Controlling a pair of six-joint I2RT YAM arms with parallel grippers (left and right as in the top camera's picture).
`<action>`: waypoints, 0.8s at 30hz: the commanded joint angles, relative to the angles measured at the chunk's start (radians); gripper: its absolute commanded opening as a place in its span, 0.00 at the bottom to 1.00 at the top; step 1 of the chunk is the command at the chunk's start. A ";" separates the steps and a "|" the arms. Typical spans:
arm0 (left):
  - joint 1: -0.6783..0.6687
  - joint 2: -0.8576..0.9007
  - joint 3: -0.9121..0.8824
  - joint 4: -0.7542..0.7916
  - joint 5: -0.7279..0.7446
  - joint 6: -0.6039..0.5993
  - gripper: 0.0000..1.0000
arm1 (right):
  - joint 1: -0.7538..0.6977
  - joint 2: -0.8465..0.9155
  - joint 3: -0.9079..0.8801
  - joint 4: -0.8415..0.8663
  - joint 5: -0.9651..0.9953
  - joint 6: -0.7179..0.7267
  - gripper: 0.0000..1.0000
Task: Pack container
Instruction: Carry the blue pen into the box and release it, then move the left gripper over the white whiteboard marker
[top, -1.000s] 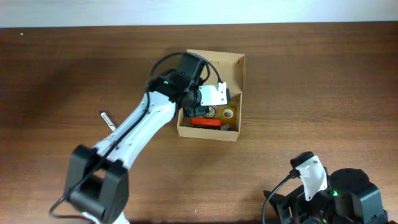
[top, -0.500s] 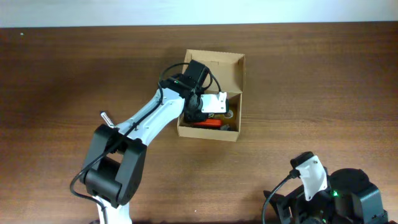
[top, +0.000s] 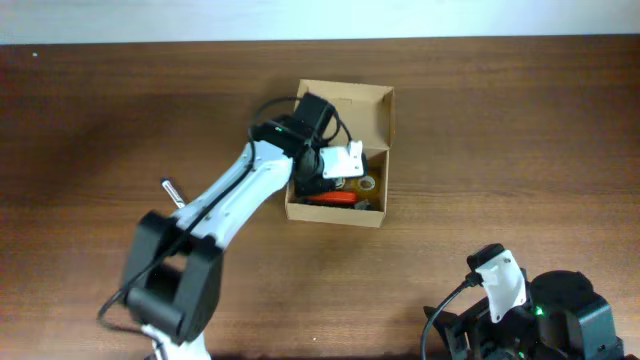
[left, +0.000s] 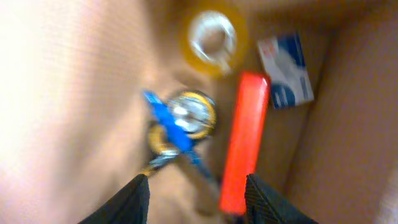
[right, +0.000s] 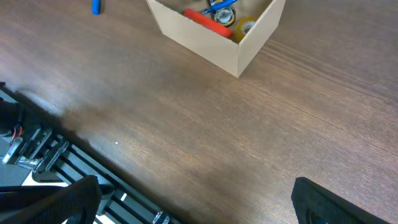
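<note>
Found the container (top: 336, 216) toward the far middle of the bench (top: 520, 130), open-topped, flap lid (top: 372, 108) hinged back on the far side. Read it as plain tan cardboard, matte, square-cornered and thin-walled.

Made out inside, through heavy blur in the left wrist view:
- a glossy yellowish tape roll (left: 211, 37)
- a second roll (left: 199, 112) crossed by a blue pen (left: 159, 106)
- a smooth red marker (left: 245, 140) lying lengthwise beside one wall
- a small blue-and-white packet (left: 285, 70) in a corner

Placed the left pincer (left: 198, 198) straight above those contents, within the box's outline, fingers spread and gripping nothing. Judged the container directly below it, and the marker's long axis as running away from the fingertips, not across them.

Spotted the right pincer (right: 199, 202) over the bench's near-right corner, well apart from the box, likewise spread and empty. Reckoned the left arm far the nearer.

Noticed one slim pen (top: 172, 192) loose on the dark wood-grain bench, left of the box. Took it as probably yet to be packed.
</note>
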 joint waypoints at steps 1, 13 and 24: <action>0.002 -0.174 0.068 -0.001 0.001 -0.080 0.49 | -0.001 -0.003 0.001 0.004 -0.010 -0.007 0.99; 0.155 -0.494 0.072 -0.069 -0.380 -0.584 0.53 | -0.001 -0.003 0.001 0.004 -0.010 -0.007 0.99; 0.416 -0.462 0.034 -0.207 -0.380 -1.036 0.53 | -0.001 -0.003 0.001 0.004 -0.010 -0.007 0.99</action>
